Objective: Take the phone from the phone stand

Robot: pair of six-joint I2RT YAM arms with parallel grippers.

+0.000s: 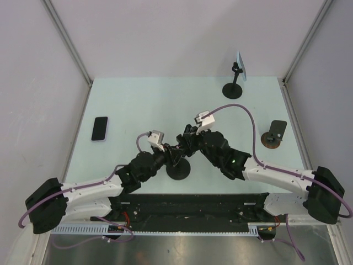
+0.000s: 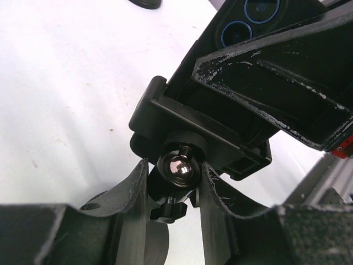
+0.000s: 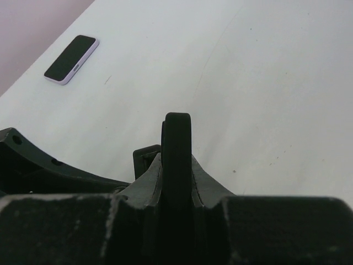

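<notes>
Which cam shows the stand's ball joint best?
Left wrist: the ball joint sits close and sharp between the left pincer fingers. Top external shows only the base under the arms; right wrist misses it.

The phone stand [image 2: 165, 118] is matt black plastic, its ball joint [image 2: 175, 168] mirror-polished metal. Fingers [image 2: 220, 207] of the left gripper [image 2: 175, 165] are matt black plastic, scuffed whitish. The phone [image 2: 242, 19] has glossy lenses. The table [image 1: 165, 99] looks smooth and matt.
</notes>
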